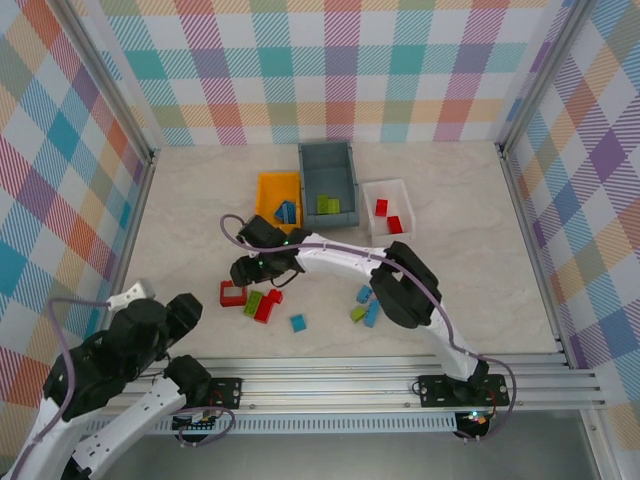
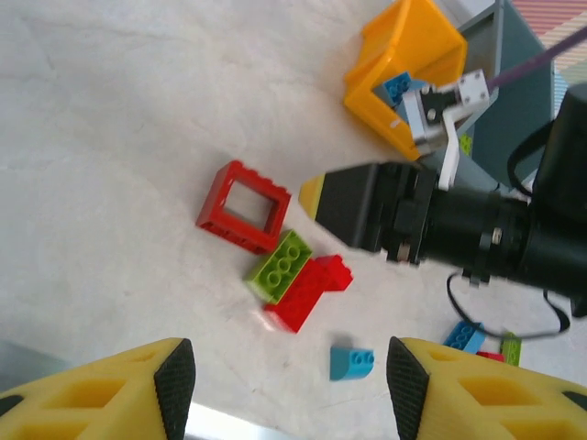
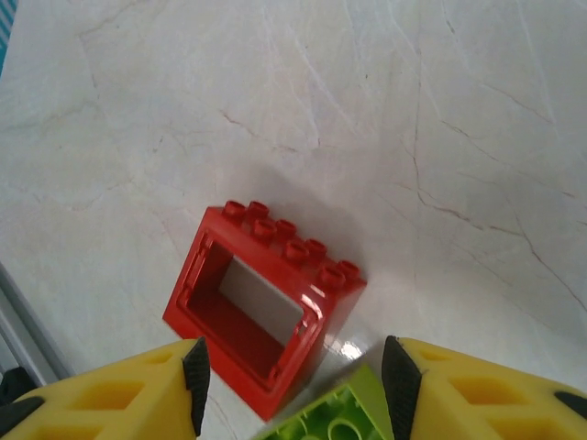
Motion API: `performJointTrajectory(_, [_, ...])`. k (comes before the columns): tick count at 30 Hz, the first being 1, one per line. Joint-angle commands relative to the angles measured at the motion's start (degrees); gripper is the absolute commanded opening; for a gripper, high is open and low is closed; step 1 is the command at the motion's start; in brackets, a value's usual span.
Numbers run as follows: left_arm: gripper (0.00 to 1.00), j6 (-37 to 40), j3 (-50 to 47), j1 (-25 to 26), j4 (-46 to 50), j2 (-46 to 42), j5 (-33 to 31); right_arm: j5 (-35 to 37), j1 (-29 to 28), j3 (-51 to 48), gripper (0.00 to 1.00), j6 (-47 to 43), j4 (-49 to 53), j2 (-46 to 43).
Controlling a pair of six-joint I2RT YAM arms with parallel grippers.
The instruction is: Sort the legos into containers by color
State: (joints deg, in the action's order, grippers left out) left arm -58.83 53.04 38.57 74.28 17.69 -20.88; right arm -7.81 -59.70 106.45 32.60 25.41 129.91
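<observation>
Rt pincer (image 3: 295, 376) spread, arm (image 1: 340, 255) stretched over red frame (image 3: 289, 257).

Red square frame brick (image 3: 298, 252), lime-green studded brick (image 2: 279, 266), light-blue small brick (image 2: 351, 361). Orange-yellow bin (image 1: 266, 192), grey-blue bin (image 1: 306, 175) and white bin (image 1: 367, 205) on a cream, grey-veined table (image 1: 480, 250), with pastel plaid walls (image 1: 340, 70). Yellow fingers (image 3: 491, 390) with black pads (image 3: 196, 378) on the right tool (image 3: 295, 380).

The tabletop (image 1: 200, 200) is a pale, marble-patterned surface with faint grey veins. Plaid walls (image 1: 340, 70) in teal, orange, pink and purple stand on its left, far and right sides, and silver metal posts (image 1: 110, 90) mark the corners. Ribbed aluminium rails (image 1: 340, 385) run along the near edge.
</observation>
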Motion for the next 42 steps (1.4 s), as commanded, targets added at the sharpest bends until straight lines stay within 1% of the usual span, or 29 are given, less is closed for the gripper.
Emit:
performJointTrajectory(1, [0.59, -2.16, -1.9, 0.42, 4.91, -2.77, 1.57, -1.68, -0.81, 5.0, 0.54, 2.82, 6.28, 2.51])
performJointTrajectory(7, [0.6, 0.46, -3.33, 0.44, 0.1, -3.1, 4.16, -1.71, -1.04, 7.15, 0.5, 4.61, 8.22, 5.73])
performJointTrajectory(14, [0.61, 0.55, -4.08, 0.45, -0.5, -3.64, 4.36, -2.07, -1.54, 10.18, 0.48, 5.86, 8.86, 8.96])
performJointTrajectory(16, [0.61, 0.27, -4.45, 0.46, -0.45, -3.81, 4.59, -1.79, -1.58, 11.37, 0.47, 6.46, 9.55, 9.93])
performJointTrajectory(18, [0.6, -0.04, -4.72, 0.46, -0.28, -4.18, 4.67, -1.02, -1.59, 12.55, 0.43, 7.15, 10.68, 10.85])
performJointTrajectory(22, [0.6, -0.15, -4.7, 0.42, -0.44, -4.52, 4.64, 1.3, -1.59, 13.19, 0.32, 8.26, 11.7, 11.3])
performJointTrajectory(27, [0.6, 0.12, -5.41, 0.46, -2.07, -4.03, 5.62, 4.95, -1.65, 12.11, 0.23, 8.66, 10.72, 8.33])
performJointTrajectory(30, [0.6, 0.38, -6.82, 0.45, -4.62, -3.45, 7.46, 8.81, -1.54, 11.85, 0.19, 7.91, 11.54, 5.02])
performJointTrajectory(32, [0.6, 0.79, -7.84, 0.46, -7.52, -2.43, 9.3, 12.45, -1.03, 9.94, 0.17, 7.23, 11.75, 0.8])
performJointTrajectory(36, [0.6, 3.03, -8.06, 0.43, -16.47, 3.43, 12.93, 18.59, 2.22, 0.66, 0.16, 5.68, 10.24, -11.25])
performJointTrajectory(39, [0.6, 5.56, -6.38, 0.46, -25.17, 11.88, 16.3, 21.59, 7.91, -7.66, 0.16, 3.51, 10.29, -21.4])
performJointTrajectory(42, [0.59, 7.45, -3.69, 0.79, -35.68, 22.61, 20.1, 23.61, 16.78, -15.36, 0.17, 0.39, 12.08, -29.92])
